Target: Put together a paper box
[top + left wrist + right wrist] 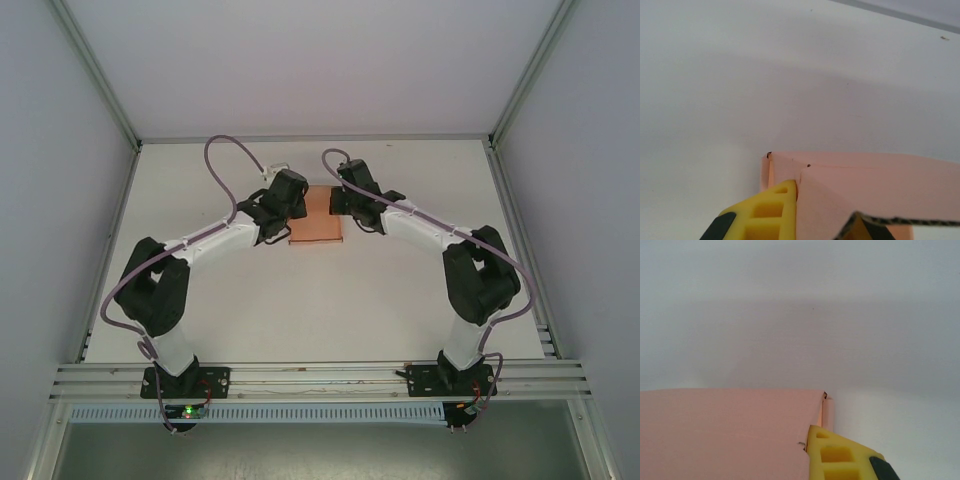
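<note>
The paper box (316, 228) is salmon-pink card, lying mid-table between both arms. My left gripper (297, 214) is at its left edge and my right gripper (336, 206) at its right edge. In the left wrist view a raised pink wall (865, 185) stands tight against the inner face of one yellow finger (772, 215); the other finger is hidden behind the card, and the left gripper (800, 202) is shut on that wall. In the right wrist view a wide pink panel (725, 432) hides one finger; the yellow finger (837, 457) presses its edge, with the right gripper (807, 450) shut on it.
The white table (330, 300) stretches around the box, bounded by metal frame rails (310, 137) at the back and sides. A purple cable (222, 160) loops above the left arm. A cut card edge (900, 220) crosses the bottom of the left wrist view.
</note>
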You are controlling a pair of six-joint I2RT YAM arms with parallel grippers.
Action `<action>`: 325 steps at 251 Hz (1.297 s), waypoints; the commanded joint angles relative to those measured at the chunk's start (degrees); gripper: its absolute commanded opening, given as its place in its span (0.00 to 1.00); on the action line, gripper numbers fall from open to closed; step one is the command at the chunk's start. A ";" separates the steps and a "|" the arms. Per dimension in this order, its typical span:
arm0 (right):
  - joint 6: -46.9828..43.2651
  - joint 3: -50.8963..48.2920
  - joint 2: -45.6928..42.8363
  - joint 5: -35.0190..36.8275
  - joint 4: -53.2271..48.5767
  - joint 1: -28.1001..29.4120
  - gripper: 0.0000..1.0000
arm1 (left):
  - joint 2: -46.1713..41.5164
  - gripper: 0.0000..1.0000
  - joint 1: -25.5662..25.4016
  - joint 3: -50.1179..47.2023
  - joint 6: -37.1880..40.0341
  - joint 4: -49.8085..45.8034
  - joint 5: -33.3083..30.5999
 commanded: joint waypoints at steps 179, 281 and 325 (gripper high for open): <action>-6.64 -22.85 -5.48 12.70 21.92 7.03 0.00 | -9.37 0.47 -1.72 -16.29 -1.21 4.53 7.59; -14.69 -32.59 -6.03 16.73 38.57 11.96 0.00 | -17.22 1.00 0.11 -11.44 -4.13 -9.51 8.97; -16.14 -34.62 -3.98 17.41 42.78 12.61 0.00 | -10.84 1.00 5.73 -6.39 -5.11 -8.39 15.90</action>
